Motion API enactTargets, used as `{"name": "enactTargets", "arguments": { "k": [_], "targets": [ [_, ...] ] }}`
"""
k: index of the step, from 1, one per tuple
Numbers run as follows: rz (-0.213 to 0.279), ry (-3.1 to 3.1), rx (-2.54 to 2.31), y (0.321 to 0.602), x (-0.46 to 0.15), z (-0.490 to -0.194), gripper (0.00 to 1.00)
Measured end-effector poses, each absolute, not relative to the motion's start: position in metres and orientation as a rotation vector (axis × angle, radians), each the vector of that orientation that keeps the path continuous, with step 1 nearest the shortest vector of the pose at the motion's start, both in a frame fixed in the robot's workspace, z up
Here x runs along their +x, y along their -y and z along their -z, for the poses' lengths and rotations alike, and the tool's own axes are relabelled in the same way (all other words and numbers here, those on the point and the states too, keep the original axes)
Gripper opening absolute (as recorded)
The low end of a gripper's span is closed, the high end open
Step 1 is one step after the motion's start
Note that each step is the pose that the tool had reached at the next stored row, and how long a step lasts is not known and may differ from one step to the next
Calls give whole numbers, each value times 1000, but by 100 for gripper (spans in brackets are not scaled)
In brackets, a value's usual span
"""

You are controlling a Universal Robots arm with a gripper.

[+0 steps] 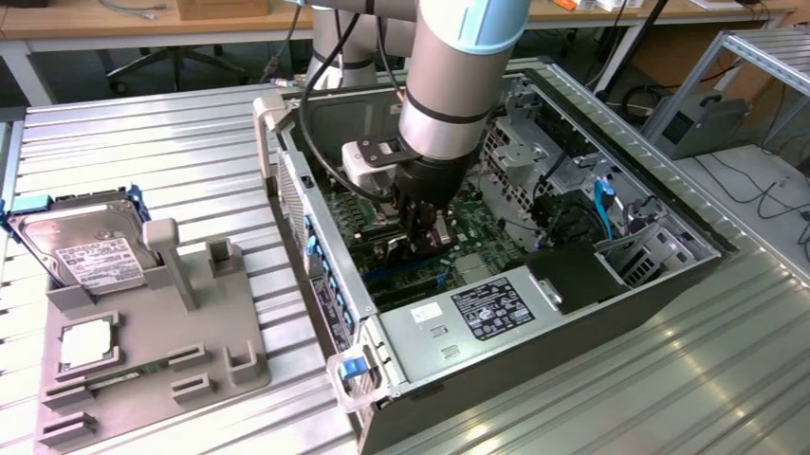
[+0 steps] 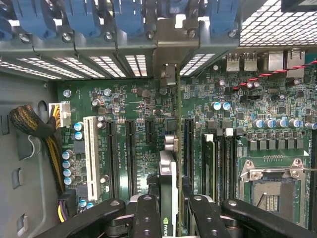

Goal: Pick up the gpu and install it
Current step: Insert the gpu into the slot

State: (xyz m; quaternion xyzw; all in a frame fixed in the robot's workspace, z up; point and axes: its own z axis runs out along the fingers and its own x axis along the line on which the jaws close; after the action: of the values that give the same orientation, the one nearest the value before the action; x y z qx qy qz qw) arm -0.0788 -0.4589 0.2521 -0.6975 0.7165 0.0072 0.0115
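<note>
My gripper (image 1: 423,230) is down inside the open computer case (image 1: 693,227), over the green motherboard (image 1: 479,226). In the wrist view the gpu (image 2: 169,186) stands edge-on between my two black fingers (image 2: 147,218), and the gripper (image 2: 171,220) is shut on it. Its silver bracket (image 2: 169,74) reaches the rear slot openings of the case. The card sits upright on the motherboard (image 2: 143,101) between two black expansion slots (image 2: 131,156); I cannot tell how deep its lower edge is in a slot.
A grey fixture (image 1: 152,351) on the exterior view's left holds a silver hard drive (image 1: 82,251) and a small chip (image 1: 86,343). The power supply (image 1: 487,308) fills the case's near end. Blue slot latches (image 2: 79,17), a white slot (image 2: 91,153) and the processor socket (image 2: 270,181) surround the card.
</note>
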Motion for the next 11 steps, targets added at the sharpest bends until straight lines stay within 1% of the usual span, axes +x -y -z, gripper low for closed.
{"name": "enactTargets", "arguments": {
  "k": [11],
  "targets": [
    [-23,-2234,-2175,459,-79,-252,27]
  ]
}}
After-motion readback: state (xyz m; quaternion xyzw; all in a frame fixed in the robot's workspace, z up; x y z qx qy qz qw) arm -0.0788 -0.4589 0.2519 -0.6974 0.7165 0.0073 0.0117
